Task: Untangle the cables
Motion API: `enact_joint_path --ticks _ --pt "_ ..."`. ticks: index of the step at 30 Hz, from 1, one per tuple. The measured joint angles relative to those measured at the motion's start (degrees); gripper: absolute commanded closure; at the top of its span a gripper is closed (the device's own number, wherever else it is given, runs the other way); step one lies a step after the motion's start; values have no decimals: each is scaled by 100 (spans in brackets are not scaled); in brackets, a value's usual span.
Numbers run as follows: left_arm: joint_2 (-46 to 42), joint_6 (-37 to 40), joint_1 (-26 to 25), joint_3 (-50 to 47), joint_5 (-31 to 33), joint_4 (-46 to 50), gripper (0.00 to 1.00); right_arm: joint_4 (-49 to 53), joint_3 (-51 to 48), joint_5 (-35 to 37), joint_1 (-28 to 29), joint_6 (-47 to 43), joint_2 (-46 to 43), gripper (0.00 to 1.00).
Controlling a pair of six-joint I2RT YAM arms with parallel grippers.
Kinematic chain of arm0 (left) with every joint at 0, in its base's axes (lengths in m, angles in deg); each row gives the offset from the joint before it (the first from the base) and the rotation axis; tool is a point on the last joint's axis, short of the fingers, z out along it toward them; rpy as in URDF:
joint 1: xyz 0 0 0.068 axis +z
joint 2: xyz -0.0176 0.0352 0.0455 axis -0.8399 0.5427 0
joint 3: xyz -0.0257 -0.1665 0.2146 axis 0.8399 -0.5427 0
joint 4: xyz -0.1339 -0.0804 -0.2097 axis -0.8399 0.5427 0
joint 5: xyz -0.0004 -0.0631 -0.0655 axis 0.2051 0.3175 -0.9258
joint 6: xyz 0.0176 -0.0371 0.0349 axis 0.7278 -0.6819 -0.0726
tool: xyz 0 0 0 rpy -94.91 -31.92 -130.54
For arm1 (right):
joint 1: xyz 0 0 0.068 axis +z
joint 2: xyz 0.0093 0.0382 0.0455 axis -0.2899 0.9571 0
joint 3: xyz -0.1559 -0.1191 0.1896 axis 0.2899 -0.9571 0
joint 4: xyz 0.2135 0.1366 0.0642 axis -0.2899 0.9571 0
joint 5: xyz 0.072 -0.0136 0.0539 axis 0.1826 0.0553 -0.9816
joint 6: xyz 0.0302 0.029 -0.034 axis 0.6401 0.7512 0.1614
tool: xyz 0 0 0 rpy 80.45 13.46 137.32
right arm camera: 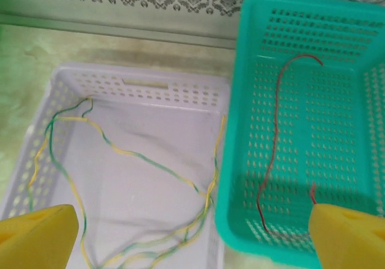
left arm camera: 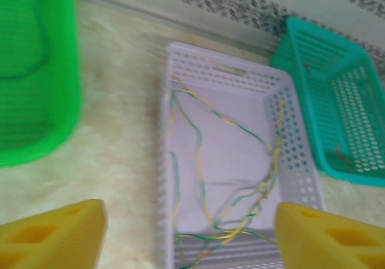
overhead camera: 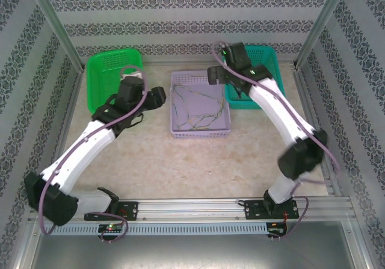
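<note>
Tangled yellow-and-green cables lie in the lilac basket, looping across its floor and bunching near its right wall. A thin red cable lies in the teal basket. A dark cable curves inside the green basket. My left gripper hovers at the lilac basket's left side, open, nothing between its yellow pads. Above the edge where the lilac and teal baskets meet, my right gripper stands open and holds nothing.
The green basket stands at the back left, the teal basket at the back right, the lilac one between them. Patterned walls and metal posts close in the table on three sides. Bare beige tabletop stretches in front of the baskets.
</note>
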Motion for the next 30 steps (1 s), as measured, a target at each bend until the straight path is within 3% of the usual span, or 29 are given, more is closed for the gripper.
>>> enact_joint_path --ticks 3,7,11,14,19,26,30 --pt "-688 -186 31 -398 369 369 0 -826 -1867 181 -42 83 -1685 2" --pt "-1344 -236 33 -933 944 809 0 -1268 -3639 1261 11 195 -3390 2" --pt "-1690 -326 55 -1569 2203 997 0 -1587 -4822 1550 -474 133 -4111 2" --pt "-2046 737 90 -2750 2763 11 0 -2433 -6133 1613 -986 -170 -4358 2" --pt "-1412 1827 1241 -3939 2376 -1386 0 -3923 -7506 1349 -1576 -531 -3624 2" --pt "778 2483 2085 -3969 1108 -3718 0 -6459 -7453 404 -1928 -874 -1851 2" --pt "1458 2708 2380 -3858 579 -4393 1 -7827 -7322 -146 -2192 -955 -933 2"
